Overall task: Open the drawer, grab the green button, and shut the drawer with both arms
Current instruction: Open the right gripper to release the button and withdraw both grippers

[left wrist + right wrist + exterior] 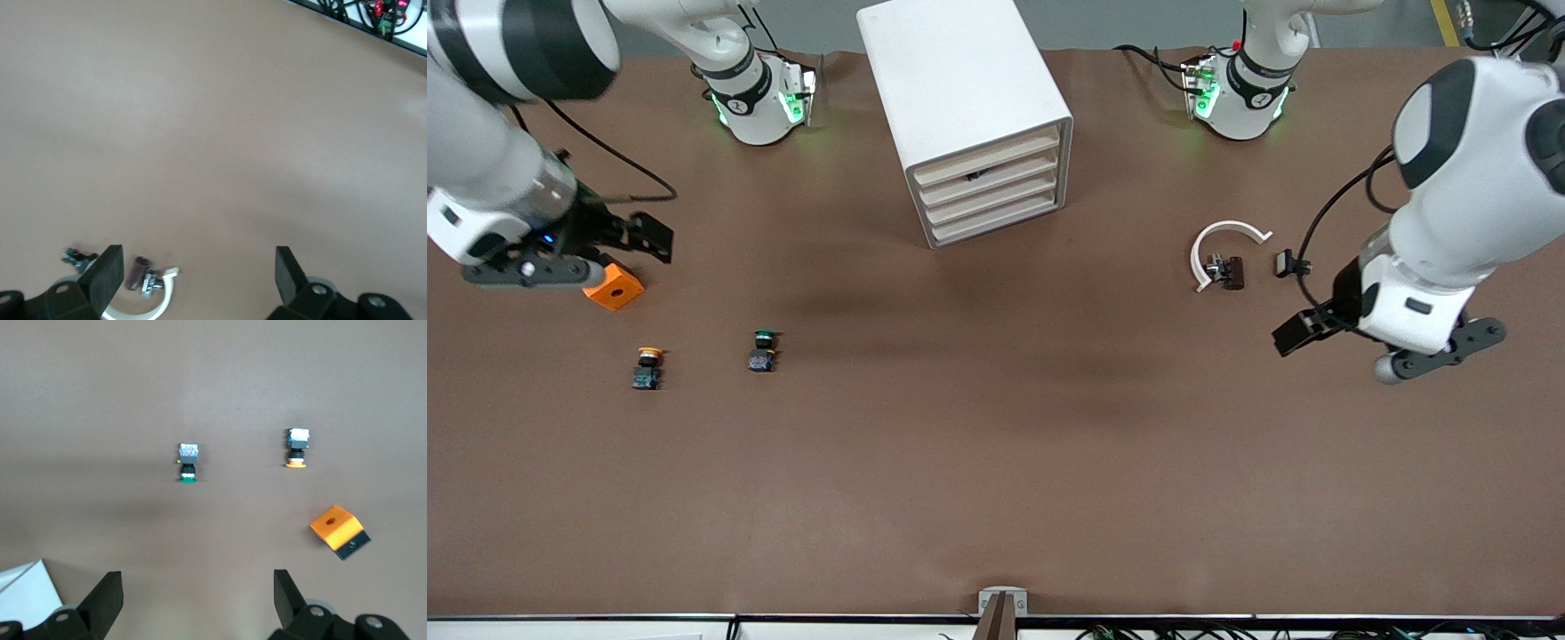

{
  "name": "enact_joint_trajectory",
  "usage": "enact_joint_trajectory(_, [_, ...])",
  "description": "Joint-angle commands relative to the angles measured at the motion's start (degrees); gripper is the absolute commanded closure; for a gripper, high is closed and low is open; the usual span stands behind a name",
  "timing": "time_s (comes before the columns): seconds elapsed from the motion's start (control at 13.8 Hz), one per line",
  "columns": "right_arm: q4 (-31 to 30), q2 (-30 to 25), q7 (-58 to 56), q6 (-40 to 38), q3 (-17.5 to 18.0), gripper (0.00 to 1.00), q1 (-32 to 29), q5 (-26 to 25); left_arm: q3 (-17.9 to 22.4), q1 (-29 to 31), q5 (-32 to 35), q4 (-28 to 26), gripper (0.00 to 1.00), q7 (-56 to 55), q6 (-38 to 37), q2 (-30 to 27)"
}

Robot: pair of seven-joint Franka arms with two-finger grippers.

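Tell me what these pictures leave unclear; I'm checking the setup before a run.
- Drawer contents: front view, only the beige fronts show; one dark speck, too small to identify.
- Orange cube: front view, partly covered by right gripper.
- Small parts by white clamp: too small.

Colours on the brown table [996,444]

White cabinet [960,98] with cream drawer [989,169] fronts; green-capped button [763,348], yellow-capped button [647,366] beside it, orange cube [614,286], white ring [1223,249].
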Motion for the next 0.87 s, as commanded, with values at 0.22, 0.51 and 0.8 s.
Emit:
enact_joint_trajectory(0.22, [7.6, 0.5, -7.4, -8.2, -4.0, 0.0, -0.5, 0.0, -0.7, 5.5, 0.4, 0.4, 0.0, 10.1, -5.6, -4.0])
enact_joint_trajectory(0.51, [10.0, 0.6, -7.5, -9.1, -4.2, 0.0, -0.5, 0.0, -0.6, 6.1, 0.9, 0.9, 0.0, 12.7, -9.2, -5.3])
enact_joint_trajectory(0.8, [11.7, 0.9, -7.1, -9.9, -3.9, 0.0, -0.2, 0.0, -0.4, 6.5, 1.1, 1.1, 0.0, 17.3, -11.7, -8.1])
